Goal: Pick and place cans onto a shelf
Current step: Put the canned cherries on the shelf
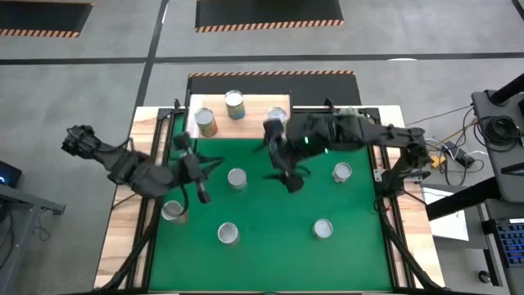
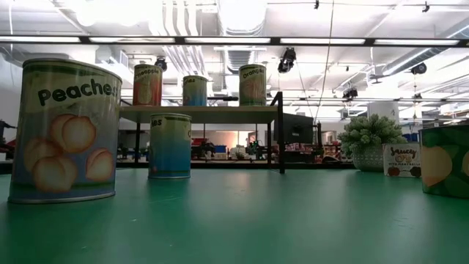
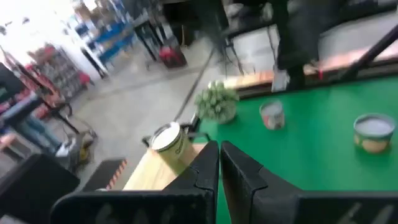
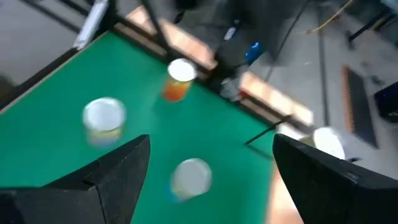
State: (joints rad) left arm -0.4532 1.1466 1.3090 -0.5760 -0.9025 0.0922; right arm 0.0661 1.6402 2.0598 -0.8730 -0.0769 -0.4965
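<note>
Three cans stand on the light-wood shelf (image 1: 255, 105) at the back: a green one (image 1: 205, 122), another (image 1: 235, 104) and one (image 1: 277, 115) at its right end. Loose cans sit on the green mat (image 1: 270, 238): one (image 1: 237, 178) in the middle, one (image 1: 341, 172) on the right, two in front (image 1: 228, 234) (image 1: 322, 229), and one (image 1: 173, 211) at the left border. My right gripper (image 1: 287, 177) hovers open and empty over the mat's middle, just in front of the shelf. Near the mat's left side, my left gripper (image 1: 199, 187) is shut on nothing, fingers together (image 3: 219, 165).
A fuzzy ball plant (image 2: 368, 141) stands at the back right of the table, also seen in the left wrist view (image 3: 216, 102). Wooden strips (image 1: 123, 238) border the mat. A big peaches can (image 2: 67, 130) stands close to the low camera.
</note>
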